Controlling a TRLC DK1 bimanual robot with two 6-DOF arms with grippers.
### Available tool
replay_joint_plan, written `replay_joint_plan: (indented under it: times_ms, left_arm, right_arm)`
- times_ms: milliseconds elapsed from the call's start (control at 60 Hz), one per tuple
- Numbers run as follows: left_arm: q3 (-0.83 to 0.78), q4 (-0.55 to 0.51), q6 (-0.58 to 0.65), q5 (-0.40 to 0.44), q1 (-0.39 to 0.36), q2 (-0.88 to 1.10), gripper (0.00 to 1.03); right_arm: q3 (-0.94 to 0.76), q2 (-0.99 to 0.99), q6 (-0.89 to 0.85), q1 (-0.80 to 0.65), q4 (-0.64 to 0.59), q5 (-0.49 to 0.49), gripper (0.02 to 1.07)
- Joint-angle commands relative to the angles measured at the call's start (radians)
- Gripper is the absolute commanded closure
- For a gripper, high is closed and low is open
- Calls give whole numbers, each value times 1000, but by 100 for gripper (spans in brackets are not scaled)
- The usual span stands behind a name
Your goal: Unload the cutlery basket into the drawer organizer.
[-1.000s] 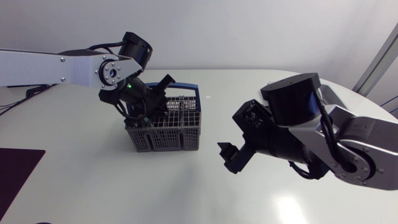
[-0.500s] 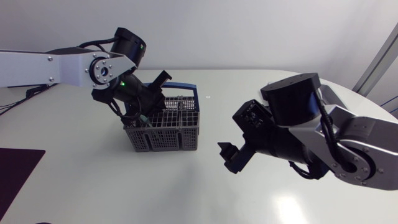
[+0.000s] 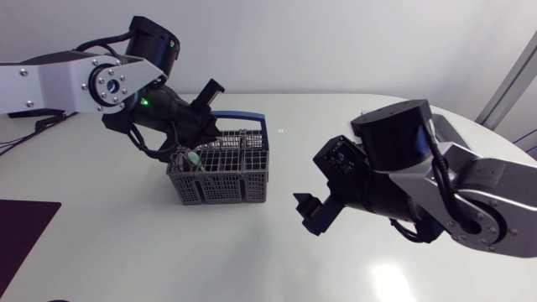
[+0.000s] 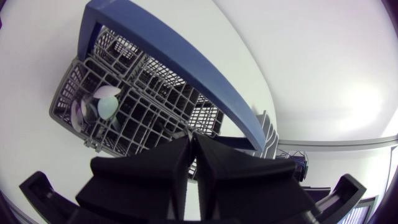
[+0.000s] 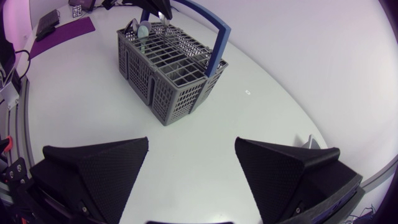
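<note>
Pulling up and back toward its own side, the left arm now holds its end effector just above the basket, near one end of the blue handle. Its fingers are pressed almost together, with a thin metal piece of cutlery visible at their tips. Pale spoons stand in a corner compartment of the basket, which sits on the tabletop. The right end effector hangs spread wide and empty, well apart from the basket.

The left arm comes in over the table's left edge, the left gripper squeezed tight. The right arm hangs by the right edge, the right gripper wide apart.
</note>
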Motion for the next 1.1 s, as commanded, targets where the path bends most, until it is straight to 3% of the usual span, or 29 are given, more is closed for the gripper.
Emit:
replay_joint_plan:
  times_ms: [0, 667, 883, 1083]
  left_arm:
    - [-23, 1, -1, 8, 11, -48, 99]
    - [-56, -48, -14, 22, -8, -209, 99]
    - [-56, -93, 1, 119, -9, -266, 99]
    - [-59, -145, 90, 225, -32, -301, 99]
  right_arm:
    - [-29, -18, 16, 8, -12, 4, 7]
    - [-26, -81, 11, 22, -55, 4, 7]
    - [-15, -118, 8, 30, -89, -27, 7]
    - [2, -181, 9, 26, -147, -163, 7]
